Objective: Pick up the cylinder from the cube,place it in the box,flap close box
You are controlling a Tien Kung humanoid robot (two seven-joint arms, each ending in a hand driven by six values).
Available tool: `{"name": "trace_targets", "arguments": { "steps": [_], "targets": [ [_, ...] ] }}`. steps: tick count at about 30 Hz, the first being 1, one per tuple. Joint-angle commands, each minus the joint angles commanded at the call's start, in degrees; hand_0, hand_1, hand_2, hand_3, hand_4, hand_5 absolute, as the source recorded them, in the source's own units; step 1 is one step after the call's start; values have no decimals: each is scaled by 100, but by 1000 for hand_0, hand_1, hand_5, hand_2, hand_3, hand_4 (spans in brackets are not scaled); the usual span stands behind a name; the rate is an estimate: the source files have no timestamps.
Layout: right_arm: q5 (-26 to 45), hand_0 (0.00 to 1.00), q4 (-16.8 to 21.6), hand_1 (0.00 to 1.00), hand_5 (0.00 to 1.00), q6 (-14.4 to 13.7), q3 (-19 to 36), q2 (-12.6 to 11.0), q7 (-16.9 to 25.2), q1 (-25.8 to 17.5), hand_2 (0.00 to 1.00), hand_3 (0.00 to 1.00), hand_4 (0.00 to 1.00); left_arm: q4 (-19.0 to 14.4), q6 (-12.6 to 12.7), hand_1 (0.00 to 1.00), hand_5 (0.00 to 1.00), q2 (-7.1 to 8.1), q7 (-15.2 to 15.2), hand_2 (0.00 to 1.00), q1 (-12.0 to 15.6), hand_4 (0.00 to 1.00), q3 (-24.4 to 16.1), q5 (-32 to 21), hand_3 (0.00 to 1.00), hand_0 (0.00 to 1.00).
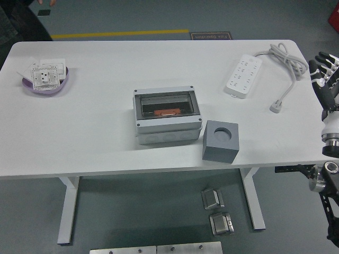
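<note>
Now, right hand (327, 79) open (empty) beside table (106, 137) edge.

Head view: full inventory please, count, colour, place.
white table: 1, fills the frame
grey junction box with clear flap: 1, table centre, flap closed
orange cylinder: 1, inside the box
grey cube with round hole: 1, right of the box, hole empty
white power strip with cable: 1, far right
purple bowl: 1, far left
white socket plates: a few, in the bowl
metal blocks: 2, floor under the table
person: 1, dark clothing, top left corner
right hand: 1, black and white, right edge, open
</note>
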Motion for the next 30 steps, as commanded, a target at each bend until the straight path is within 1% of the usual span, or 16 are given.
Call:
{"name": "trace_targets", "arguments": {
  "steps": [5, 12, 14, 21, 30],
  "targets": [
    [-27, 692, -7, 671, 539, -2, 23, 18, -9, 11, 680, 681, 878, 0, 12, 766, 153, 25, 21, 769, -44, 593, 162, -164, 888, 748],
    [-25, 683, -46, 668, 524, 135, 57, 35, 79, 10, 678, 674, 864, 0, 10, 765, 155, 44, 57, 769, -46, 594, 155, -140, 888, 748],
    [-22, 683, -59, 667, 535, 154, 63, 37, 90, 8, 677, 676, 877, 0, 13, 765, 157, 59, 61, 767, -46, 595, 161, -148, 888, 748],
    [0, 688, -192, 667, 529, 183, 35, 53, 62, 16, 678, 682, 880, 0, 37, 765, 157, 110, 74, 768, -54, 594, 260, -272, 888, 748],
    [-33, 687, -248, 668, 527, 185, -84, 26, -25, 61, 677, 682, 881, 0, 1, 765, 157, 44, 124, 768, -35, 594, -47, 69, 888, 748]
  ]
}}
